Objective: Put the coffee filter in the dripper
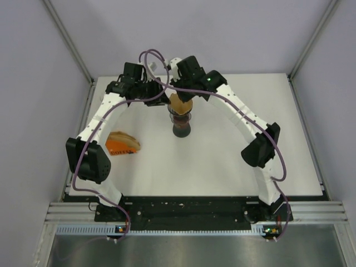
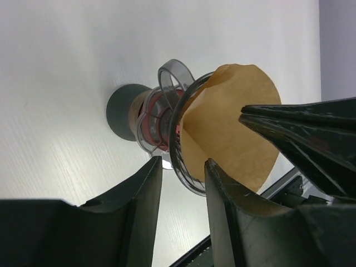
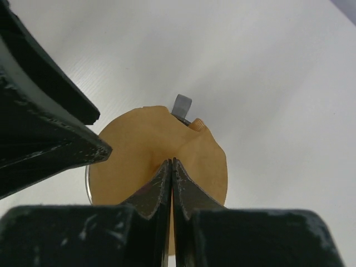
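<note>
While my right gripper (image 3: 171, 169) was shut just in front of the coffee filter (image 3: 139, 144), the paper cone sat partly inside the dripper (image 2: 161, 114), directly at my fingertips. My left gripper (image 2: 183, 164) stood open, its fingers either side of the dripper's rim.

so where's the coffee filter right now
Top view: the coffee filter is tip-down in the dripper, mid-table toward the far edge, not held, just at the tips of the right gripper.
</note>
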You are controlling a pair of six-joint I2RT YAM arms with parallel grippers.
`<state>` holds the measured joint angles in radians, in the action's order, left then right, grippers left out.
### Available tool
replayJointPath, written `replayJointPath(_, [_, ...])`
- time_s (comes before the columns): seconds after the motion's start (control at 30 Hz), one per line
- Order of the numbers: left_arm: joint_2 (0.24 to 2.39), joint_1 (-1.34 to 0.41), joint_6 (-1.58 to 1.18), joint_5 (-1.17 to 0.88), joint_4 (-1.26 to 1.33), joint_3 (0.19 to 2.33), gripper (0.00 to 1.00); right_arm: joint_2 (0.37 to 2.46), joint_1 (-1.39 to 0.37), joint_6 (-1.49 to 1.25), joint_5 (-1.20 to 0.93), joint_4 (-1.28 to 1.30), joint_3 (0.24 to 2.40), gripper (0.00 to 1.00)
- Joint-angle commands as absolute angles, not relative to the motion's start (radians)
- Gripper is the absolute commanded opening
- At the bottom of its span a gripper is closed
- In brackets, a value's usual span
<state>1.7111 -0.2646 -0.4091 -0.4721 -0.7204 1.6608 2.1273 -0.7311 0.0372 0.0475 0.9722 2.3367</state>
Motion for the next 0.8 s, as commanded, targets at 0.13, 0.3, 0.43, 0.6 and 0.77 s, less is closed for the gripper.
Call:
replayJointPath(0.13, [1.703, -0.268, -0.361, -0.463, -0.736, 1.733, 0.48, 1.944, -0.753, 0.112, -0.043, 0.891, 2.316, 0.01])
replayJointPath(0.3, [1.681, -0.238, -0.336, -0.454, -0.768, 1.779, 0.55, 1.838, -0.779, 0.216, -0.141, 0.836, 2.154, 0.01])
replayJointPath(0.43, [1.643, -0.140, -0.310, -0.445, -0.779, 1.792, 0.63, 1.706, -0.895, 0.421, -0.141, 0.735, 1.927, 0.09])
replayJointPath(0.6, [1.600, -0.014, -0.253, -0.462, -0.825, 1.783, 0.70, 1.638, -1.069, 0.690, -0.071, 0.586, 1.668, 0.15])
replayJointPath(0.77, [1.533, 0.130, -0.192, -0.449, -0.847, 1.717, 0.73, 1.704, -1.126, 0.854, 0.079, 0.427, 1.517, 0.11])
